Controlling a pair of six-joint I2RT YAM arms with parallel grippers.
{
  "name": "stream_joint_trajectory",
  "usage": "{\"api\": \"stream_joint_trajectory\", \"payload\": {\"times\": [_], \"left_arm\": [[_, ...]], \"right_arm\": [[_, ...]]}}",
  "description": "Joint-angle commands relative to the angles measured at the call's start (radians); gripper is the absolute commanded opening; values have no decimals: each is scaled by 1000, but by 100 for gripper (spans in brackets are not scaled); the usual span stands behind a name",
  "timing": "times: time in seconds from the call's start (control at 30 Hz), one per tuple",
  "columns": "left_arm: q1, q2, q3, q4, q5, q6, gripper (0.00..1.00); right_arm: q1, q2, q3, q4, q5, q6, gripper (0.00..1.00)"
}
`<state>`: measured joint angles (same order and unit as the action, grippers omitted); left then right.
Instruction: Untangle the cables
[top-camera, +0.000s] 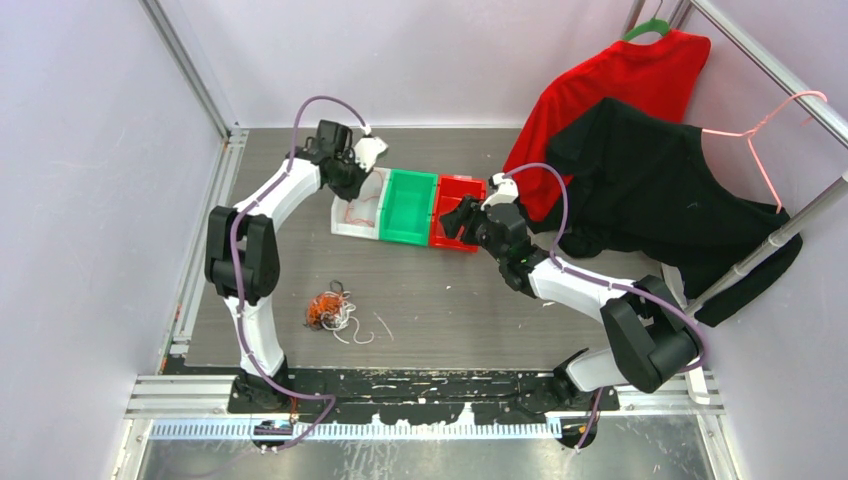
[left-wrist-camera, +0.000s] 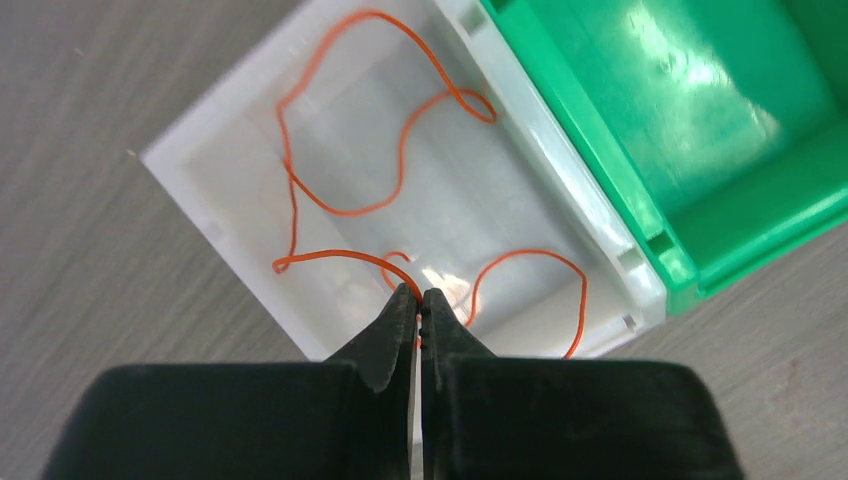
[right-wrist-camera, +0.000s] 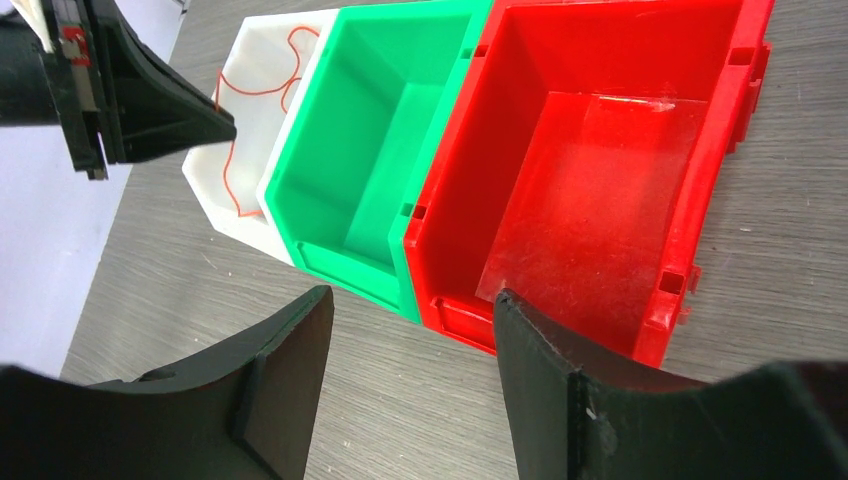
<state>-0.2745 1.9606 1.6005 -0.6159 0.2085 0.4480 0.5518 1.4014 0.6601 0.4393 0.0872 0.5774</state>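
Note:
A clump of orange, white and black cables lies on the table in front of the left arm. My left gripper is shut on a thin orange cable, above the white bin; the strand curls down into that bin. In the top view the left gripper hangs over the white bin. My right gripper is open and empty, above the red bin; in the top view it hangs over that bin.
A green bin stands between the white and red bins. A red shirt and a black shirt hang on a rail at the right, over the table. Loose white strands trail from the clump.

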Motion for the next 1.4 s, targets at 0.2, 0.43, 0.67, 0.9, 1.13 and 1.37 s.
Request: {"api": "stream_joint_trajectory", "payload": {"times": [0.2,0.43,0.67,0.9,1.13,1.37], "left_arm": [[-15,38,21,201,-37,39,0],[-26,59,-51,295,-77,106,0],[-27,18,-98,273,-69,127,2],[-16,-80,-19,52,27,115,52],[19,-168,130,-264,140,109,94],[71,-292,147,-458,274,105,99]], "right_arm": [[-4,7,33,42,-1,-10,65],[-5,7,23,49,0,-7,64],[-5,8,29,47,-2,-6,64],[-4,-6,43,35,-15,0,65],[-5,-35,44,25,-17,1,65],[-2,-54,50,10,-58,9,65]]}}
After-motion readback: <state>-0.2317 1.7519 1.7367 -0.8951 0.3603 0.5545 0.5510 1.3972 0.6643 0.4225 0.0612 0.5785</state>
